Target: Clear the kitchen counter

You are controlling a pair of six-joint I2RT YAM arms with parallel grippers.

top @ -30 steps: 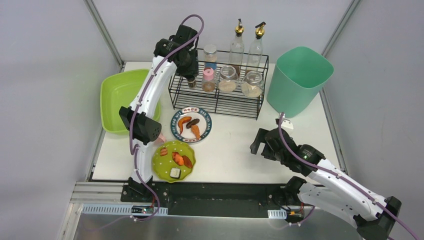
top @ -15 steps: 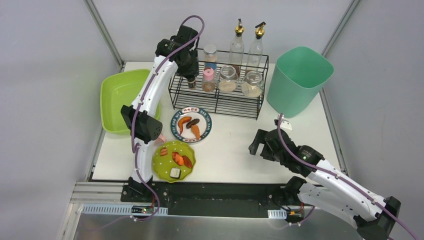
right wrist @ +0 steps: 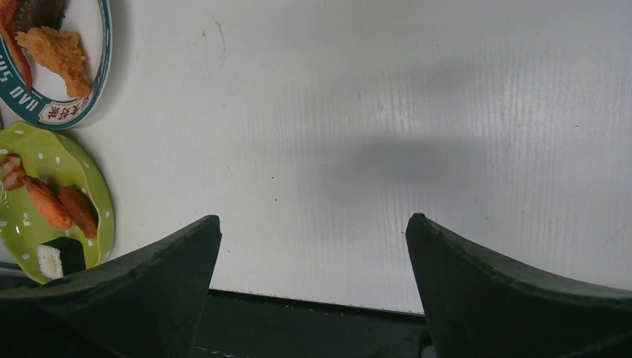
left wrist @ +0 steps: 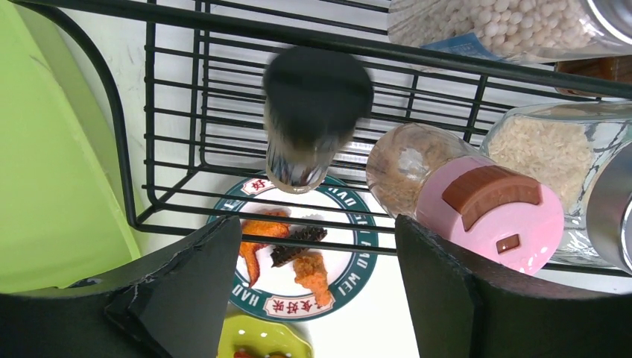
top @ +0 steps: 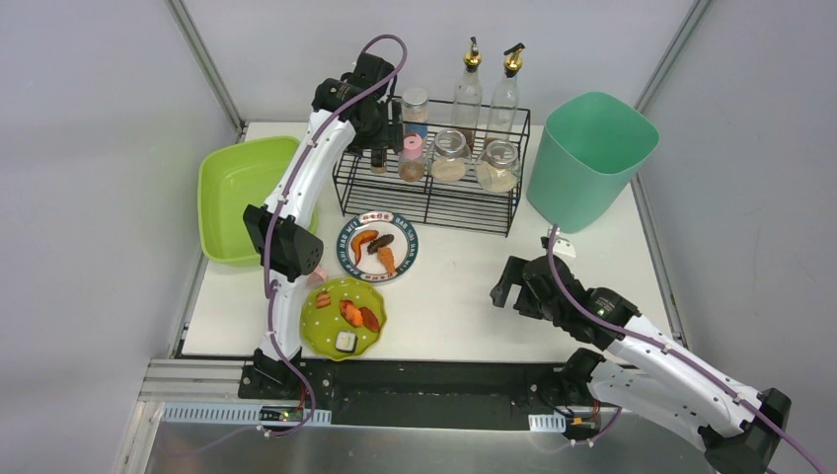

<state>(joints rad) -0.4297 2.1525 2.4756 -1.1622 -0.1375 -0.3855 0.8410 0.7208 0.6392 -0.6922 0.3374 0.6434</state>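
The white worktop (top: 464, 296) lies with its long axis left to right; its black-and-metal front rail faces the arm bases. A mint-green bin (top: 590, 158) stands at the far right and a lime-green tub (top: 232, 197) at the left edge. A black wire rack (top: 434, 202) of jars and bottles lines the far side. The teal-rimmed plate (top: 410, 245) reads "HAO WEI". A green dotted plate (top: 318, 326) sits near the front. The left gripper (left wrist: 313, 224), spread, hangs over the rack's blurred dark-capped shaker (left wrist: 313, 119). The right gripper (right wrist: 313, 224), spread, is above bare worktop.
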